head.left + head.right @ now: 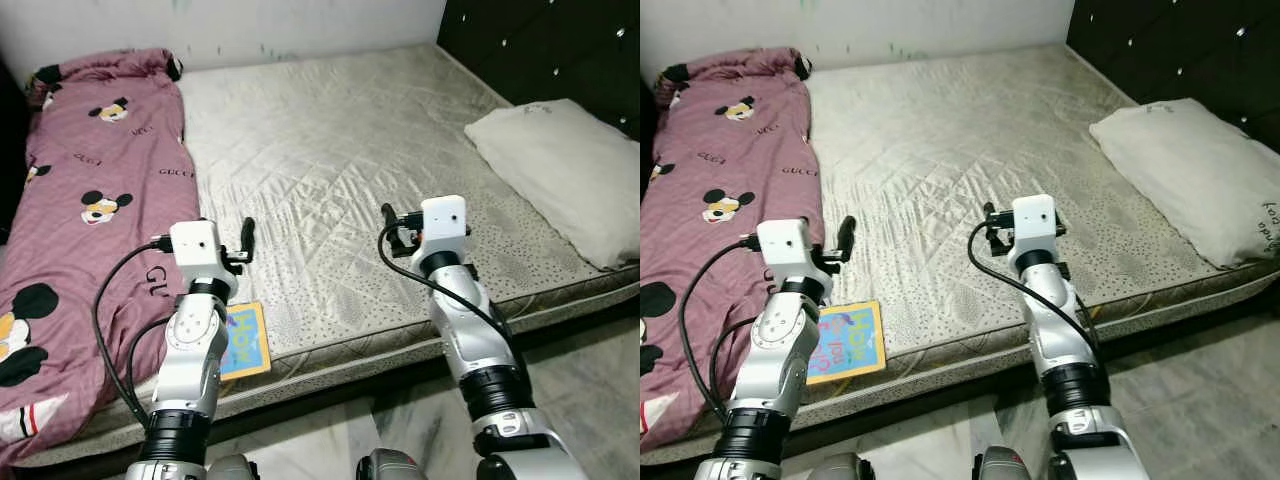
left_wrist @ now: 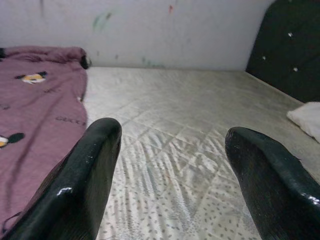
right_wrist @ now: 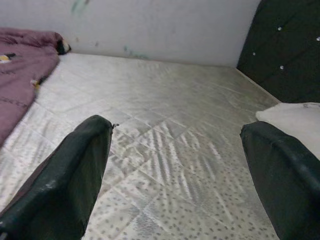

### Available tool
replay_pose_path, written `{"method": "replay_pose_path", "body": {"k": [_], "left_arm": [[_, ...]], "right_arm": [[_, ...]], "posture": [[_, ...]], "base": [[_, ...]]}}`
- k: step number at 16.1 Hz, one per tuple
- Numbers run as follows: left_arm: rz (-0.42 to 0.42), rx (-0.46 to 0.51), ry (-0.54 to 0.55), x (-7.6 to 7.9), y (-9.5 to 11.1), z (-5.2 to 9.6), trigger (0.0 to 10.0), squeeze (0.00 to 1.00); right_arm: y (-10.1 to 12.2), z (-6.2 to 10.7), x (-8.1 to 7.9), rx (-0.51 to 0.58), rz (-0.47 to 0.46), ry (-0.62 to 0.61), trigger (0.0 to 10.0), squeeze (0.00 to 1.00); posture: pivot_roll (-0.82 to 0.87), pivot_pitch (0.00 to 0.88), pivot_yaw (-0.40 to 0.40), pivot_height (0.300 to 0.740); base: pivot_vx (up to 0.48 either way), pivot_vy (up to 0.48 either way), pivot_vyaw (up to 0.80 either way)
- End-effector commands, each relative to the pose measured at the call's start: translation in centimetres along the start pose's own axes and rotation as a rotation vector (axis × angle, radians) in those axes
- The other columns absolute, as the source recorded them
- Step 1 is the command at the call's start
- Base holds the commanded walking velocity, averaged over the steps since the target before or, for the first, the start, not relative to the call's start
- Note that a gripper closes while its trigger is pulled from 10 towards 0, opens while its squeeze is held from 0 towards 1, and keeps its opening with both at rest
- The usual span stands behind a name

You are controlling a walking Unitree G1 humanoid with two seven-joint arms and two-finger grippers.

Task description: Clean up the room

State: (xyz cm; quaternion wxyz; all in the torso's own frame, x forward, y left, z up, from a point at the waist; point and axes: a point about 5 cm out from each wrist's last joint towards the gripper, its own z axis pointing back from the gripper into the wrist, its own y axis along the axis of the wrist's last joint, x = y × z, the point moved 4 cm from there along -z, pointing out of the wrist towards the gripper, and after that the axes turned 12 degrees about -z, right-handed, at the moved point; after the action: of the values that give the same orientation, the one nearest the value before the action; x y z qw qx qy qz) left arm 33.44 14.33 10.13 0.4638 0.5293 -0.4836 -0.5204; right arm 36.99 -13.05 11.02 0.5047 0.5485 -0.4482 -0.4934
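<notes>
The book (image 1: 245, 341) lies flat at the mattress (image 1: 330, 150) edge beside the left arm, lower than the left gripper (image 2: 170, 165), whose fingers, like the right gripper's (image 3: 185, 175), are apart and empty.

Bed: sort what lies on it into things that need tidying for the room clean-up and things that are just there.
Needs tidying:
- book, at the mattress's near edge beside the left arm
- pink blanket, spread along the robot's left side

Just there:
- mattress
- pillow, by the headboard
- wall
</notes>
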Motion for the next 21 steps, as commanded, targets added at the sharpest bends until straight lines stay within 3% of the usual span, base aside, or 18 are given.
{"method": "replay_pose_path", "body": {"k": [1, 16, 21], "left_arm": [[-0.002, -0.008, 0.013, -0.41, -0.08, 0.0, 10.0, 0.0], [0.003, -0.016, 0.021, -0.42, -0.18, -0.14, 10.0, 0.0], [-0.019, 0.007, 0.012, -0.25, 0.16, -0.17, 10.0, 0.0]], "right_arm": [[0.06, -0.07, -0.3, 0.001, 0.0, 0.01, 10.0, 0.0], [-0.12, -0.19, -0.4, -0.011, 0.009, 0.021, 10.0, 0.0], [-0.18, -0.21, -0.46, -0.012, 0.011, 0.024, 10.0, 0.0]], "posture": [[-0.05, 0.0, 0.005, 0.74], [-0.05, 0.0, 0.004, 0.74], [-0.05, 0.0, 0.005, 0.74]], "base": [[0.0, 0.0, 0.0], [0.0, 0.436, 0.0], [0.0, 0.068, 0.0]]}}
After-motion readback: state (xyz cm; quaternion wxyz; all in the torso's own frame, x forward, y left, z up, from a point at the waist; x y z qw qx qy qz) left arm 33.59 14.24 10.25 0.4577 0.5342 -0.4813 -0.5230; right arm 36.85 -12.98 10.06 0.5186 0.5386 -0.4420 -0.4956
